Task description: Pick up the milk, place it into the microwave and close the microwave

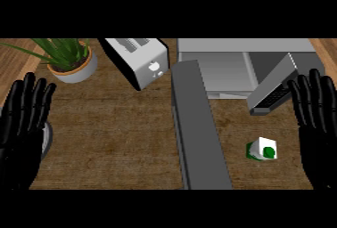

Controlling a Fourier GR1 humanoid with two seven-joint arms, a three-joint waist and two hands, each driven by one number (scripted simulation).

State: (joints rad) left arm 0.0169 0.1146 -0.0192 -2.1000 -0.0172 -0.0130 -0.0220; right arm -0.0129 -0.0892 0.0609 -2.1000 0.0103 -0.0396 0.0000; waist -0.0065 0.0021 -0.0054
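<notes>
The milk (263, 148) stands on the worktop (112, 133) near its front right corner, before the open microwave (223, 67). The right hand (314, 104) hangs flat-fingered and empty; it should descend squarely, wrapping the carton's sides. The left hand (26, 111) rests open at the left edge.

Microwave (223, 67) rear cut off at the bench's far edge; plant (63, 51) leaves likewise; left hand (23, 120) hides a grey object's shape.

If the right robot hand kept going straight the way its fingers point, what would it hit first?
Probably the microwave: the right robot hand points up the view, fingertips already overlapping its control-panel side. Depth is unclear, so it might pass above.
</notes>
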